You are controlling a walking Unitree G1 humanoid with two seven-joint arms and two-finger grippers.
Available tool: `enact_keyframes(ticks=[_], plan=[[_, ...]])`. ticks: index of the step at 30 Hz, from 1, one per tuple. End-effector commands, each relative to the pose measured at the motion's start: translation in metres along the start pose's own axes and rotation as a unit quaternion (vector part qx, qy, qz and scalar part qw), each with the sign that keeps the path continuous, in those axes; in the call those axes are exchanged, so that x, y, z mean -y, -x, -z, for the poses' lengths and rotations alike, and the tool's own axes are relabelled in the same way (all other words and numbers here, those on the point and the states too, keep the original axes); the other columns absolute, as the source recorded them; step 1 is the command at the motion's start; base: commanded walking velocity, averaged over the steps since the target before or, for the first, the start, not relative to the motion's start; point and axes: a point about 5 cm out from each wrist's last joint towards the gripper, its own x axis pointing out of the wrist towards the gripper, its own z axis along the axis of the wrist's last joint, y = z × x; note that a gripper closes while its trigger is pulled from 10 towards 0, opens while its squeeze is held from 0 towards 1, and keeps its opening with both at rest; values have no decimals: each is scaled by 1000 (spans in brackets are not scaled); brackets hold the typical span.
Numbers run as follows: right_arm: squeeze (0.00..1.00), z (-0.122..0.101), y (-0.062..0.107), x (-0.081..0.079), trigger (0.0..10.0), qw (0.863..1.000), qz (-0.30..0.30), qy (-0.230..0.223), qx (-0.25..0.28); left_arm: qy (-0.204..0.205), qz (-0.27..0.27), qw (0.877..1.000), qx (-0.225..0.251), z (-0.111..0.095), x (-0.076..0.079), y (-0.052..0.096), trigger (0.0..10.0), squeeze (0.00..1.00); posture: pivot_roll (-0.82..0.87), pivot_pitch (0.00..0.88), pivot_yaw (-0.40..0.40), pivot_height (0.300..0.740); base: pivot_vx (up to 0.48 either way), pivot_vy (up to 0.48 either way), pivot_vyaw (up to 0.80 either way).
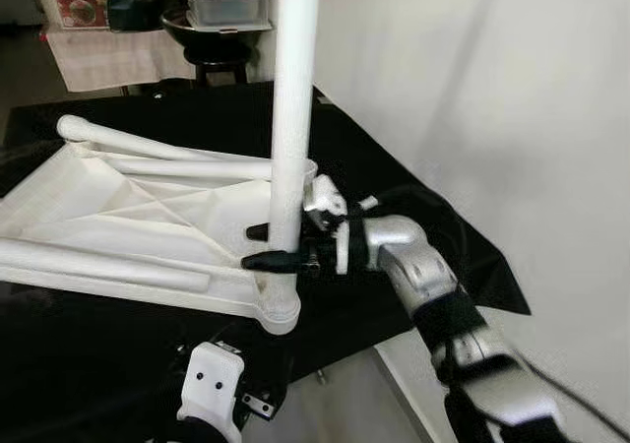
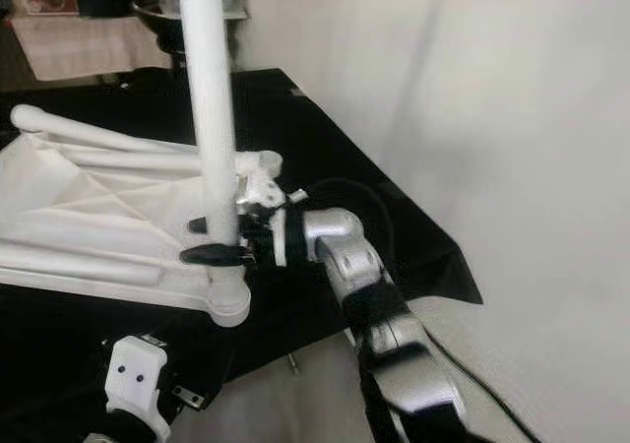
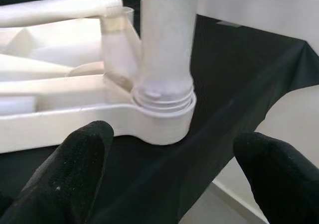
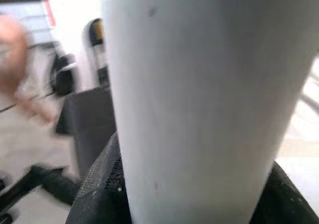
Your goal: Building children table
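We see our right gripper clamping black fingers round the upright white plastic table leg; left gripper gapes, holding nothing.

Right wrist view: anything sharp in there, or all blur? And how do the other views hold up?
Right wrist view: the white table leg sits so close it's soft, and the background is smeared. Left wrist view: the leg's threaded base and socket are fairly crisp, the black fingers blurred in front. Eye views: sharp enough on the right gripper, white wall slightly washed out.
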Motion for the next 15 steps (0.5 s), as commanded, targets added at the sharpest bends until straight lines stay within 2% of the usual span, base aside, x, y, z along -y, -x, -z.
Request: enact_keyframes(ticks=[1,2,3,4,5,6,10,12,15], plan=[[0,20,11,-1,0,994,104,-32,-33,4,2,1000,-3,1,1,2,10000,0,-20,38,-109,740,0,0,0],[0,32,17,-1,0,962,267,-44,-41,4,1,1000,-4,1,0,2,10000,0,-28,43,-107,740,0,0,0],[0,32,17,-1,0,962,267,-44,-41,4,1,1000,-4,1,0,2,10000,0,-28,43,-107,740,0,0,0],[0,40,25,-7,0,926,371,-46,-55,4,1,1000,-4,1,0,3,10000,0,-31,46,-104,740,0,0,0],[0,44,28,-14,0,902,424,-44,-64,4,3,1000,-5,1,-1,3,10000,0,-27,48,-105,740,0,0,0],[0,45,28,-18,0,892,444,-45,-68,3,3,1000,-5,1,-1,3,10000,0,-27,48,-105,740,0,0,0],[0,44,24,-16,0,893,443,-47,-67,3,2,1000,-5,1,-1,2,10000,0,-26,39,-103,740,0,0,0],[0,37,22,-4,0,885,460,-37,-60,2,0,1000,-5,1,-1,2,10000,0,-19,31,-113,740,0,0,0],[0,29,16,3,0,886,460,-37,-47,1,-2,1000,-4,2,-1,1,10000,0,-16,28,-115,740,0,0,0]])
